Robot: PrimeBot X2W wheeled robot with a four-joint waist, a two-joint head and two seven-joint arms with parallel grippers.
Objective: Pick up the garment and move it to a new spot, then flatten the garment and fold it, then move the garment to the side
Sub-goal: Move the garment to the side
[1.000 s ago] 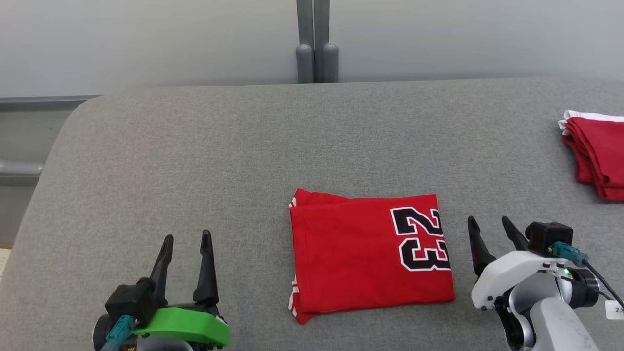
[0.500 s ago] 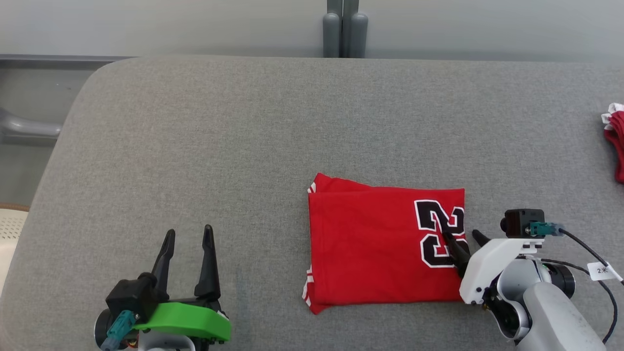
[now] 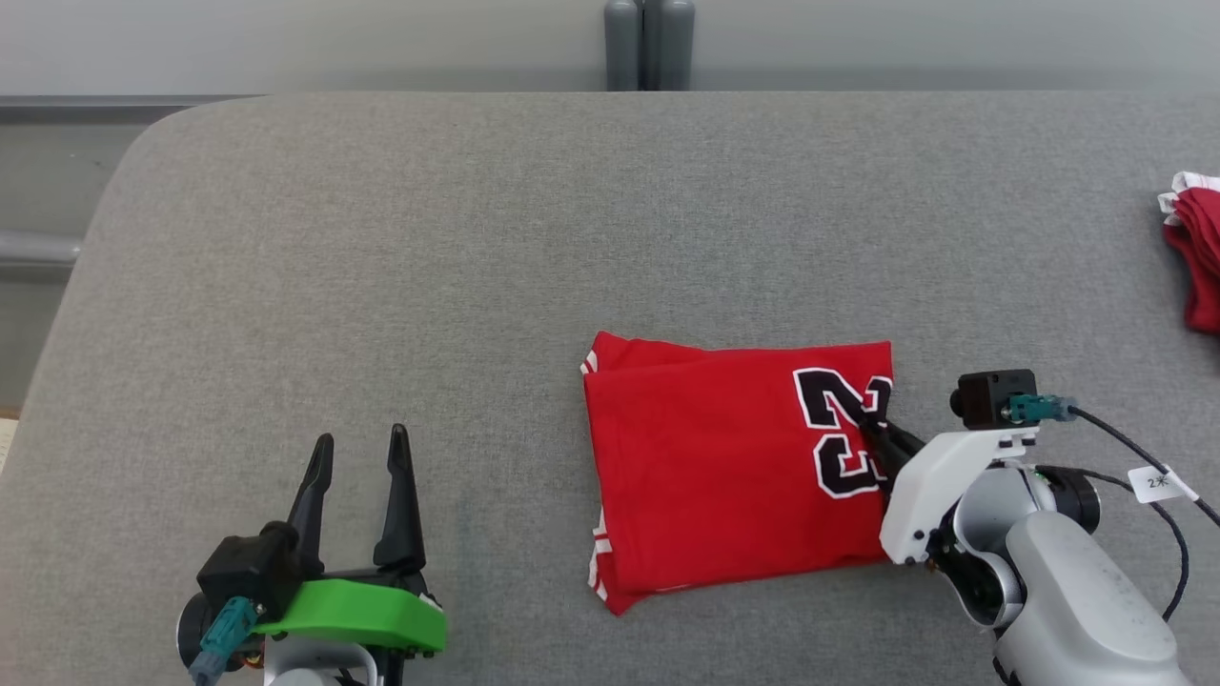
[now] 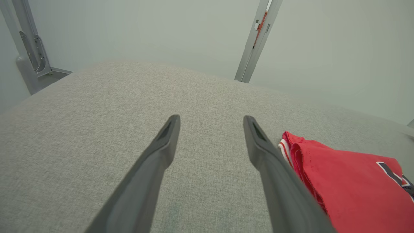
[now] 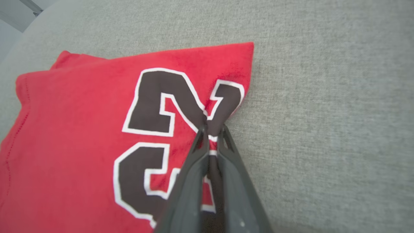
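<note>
Found the left tool [image 3: 361,436] nearest, at 8 o'clock from the garment [image 3: 715,467] and well apart from it, fingers spread wide, holding nothing. Found the right tool [image 3: 872,427] closed to a narrow pinch on the garment's 3 o'clock edge, over the printed numerals [image 3: 839,433]. Located the garment folded into a rectangle, lying flat on the grey bench [image 3: 477,238], right of centre and toward the near edge.

Judged the grip single-sided and close to the edge. Could have caught only the upper layers, thereby opening the fold on a lift or drag. Could have slipped off the edge under a fast pull. Could have bunched the fabric against the woven bench cover during a slide toward 3 o'clock.

Noted a second red pile [image 3: 1196,257] at 2 o'clock, well apart, at the right limit of the head view. Judged it the one obstacle to a placement on that side. Noted grey posts [image 3: 648,43] at 12 o'clock beyond the far edge, outside the likely path.
</note>
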